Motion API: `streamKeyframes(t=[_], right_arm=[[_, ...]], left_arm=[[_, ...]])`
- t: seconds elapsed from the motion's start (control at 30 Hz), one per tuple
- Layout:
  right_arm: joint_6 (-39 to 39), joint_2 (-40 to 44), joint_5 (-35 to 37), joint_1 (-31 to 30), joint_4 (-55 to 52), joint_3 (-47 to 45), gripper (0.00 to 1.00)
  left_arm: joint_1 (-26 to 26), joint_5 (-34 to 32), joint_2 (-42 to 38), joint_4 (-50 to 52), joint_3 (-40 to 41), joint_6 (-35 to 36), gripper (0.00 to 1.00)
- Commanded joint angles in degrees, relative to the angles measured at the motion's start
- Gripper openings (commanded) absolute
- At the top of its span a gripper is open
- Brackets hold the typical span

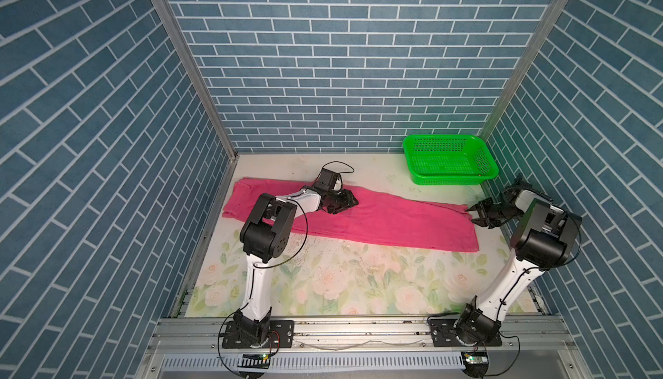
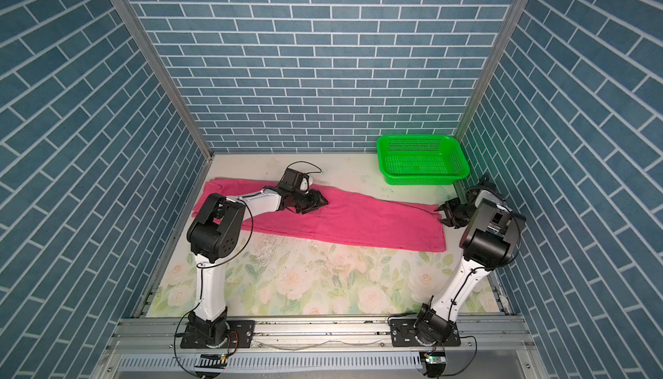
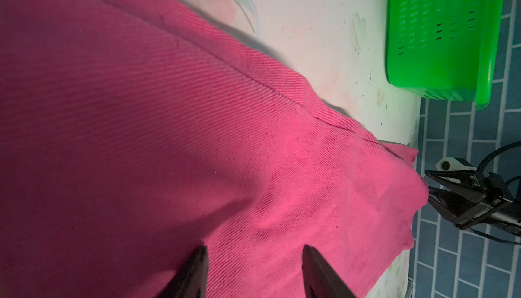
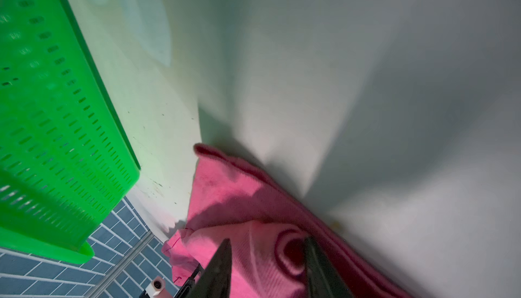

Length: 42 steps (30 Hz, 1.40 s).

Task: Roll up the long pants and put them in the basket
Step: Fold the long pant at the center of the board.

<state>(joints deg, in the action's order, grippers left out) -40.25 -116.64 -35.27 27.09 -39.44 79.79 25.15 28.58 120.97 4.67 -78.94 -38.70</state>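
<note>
The near part of the mat (image 1: 358, 280) is being spanned by both arms. Across its middle, the pants (image 1: 394, 223) are lying flat, legs stacked one on the other, with the waist toward the left wall and the hems toward the right wall. Over the waist half, the left gripper (image 1: 343, 204) is being held low above the cloth. Its jaws are standing partly apart and nothing is being gripped. At the hem end, the right gripper (image 1: 470, 214) is being pointed at the far corner of the cloth. Its jaws are also partly apart, and in the right wrist view a curled hem is lying between the fingers (image 4: 220, 265), unclamped. Farthest back, the basket (image 1: 452, 180) is sitting in the right corner, apart from the pants.
</note>
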Motion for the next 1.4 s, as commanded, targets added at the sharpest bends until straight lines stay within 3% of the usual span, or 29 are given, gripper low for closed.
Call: streamKeyframes(t=[0.0,0.13,0.27,0.47,0.7,0.87,0.93,1.0,1.37], right_arm=[[-3.2,-2.1,-2.5,-1.3,3.2,-0.6,0.29],[-3.2,-2.0,-1.2,-2.9,3.4,2.4,0.0],[-0.7,-0.1,0.8,-4.1,0.2,7.8,0.0],[8.5,3.0,9.1,-8.0,-15.5,17.3,0.0],[14.9,6.2,17.7,-13.3,-24.8,18.1,0.0],[14.5,4.7,20.6,-14.0,-23.5,15.4,0.0],[13.6,3.7,22.1,-13.9,-22.4,14.6,0.16],[12.9,2.7,23.4,-13.8,-21.7,14.6,0.26],[6.1,4.2,45.6,-10.0,-30.2,15.4,0.36]], left_arm=[[-0.5,-0.8,1.3,4.9,0.2,1.4,0.58],[-0.6,-1.1,1.0,5.8,-0.3,2.1,0.58],[-0.6,-1.2,1.0,6.1,-0.6,2.2,0.58],[-0.6,-1.4,1.2,6.2,-1.3,2.3,0.58],[-0.6,-1.2,2.6,6.3,-3.0,2.0,0.58],[-0.6,-0.9,3.0,6.5,-3.6,2.0,0.57],[-0.6,-0.9,3.0,6.7,-3.5,2.1,0.57],[-0.6,-0.9,2.8,6.8,-3.2,2.1,0.57],[-0.7,-1.6,1.6,7.3,-2.0,3.3,0.57]])
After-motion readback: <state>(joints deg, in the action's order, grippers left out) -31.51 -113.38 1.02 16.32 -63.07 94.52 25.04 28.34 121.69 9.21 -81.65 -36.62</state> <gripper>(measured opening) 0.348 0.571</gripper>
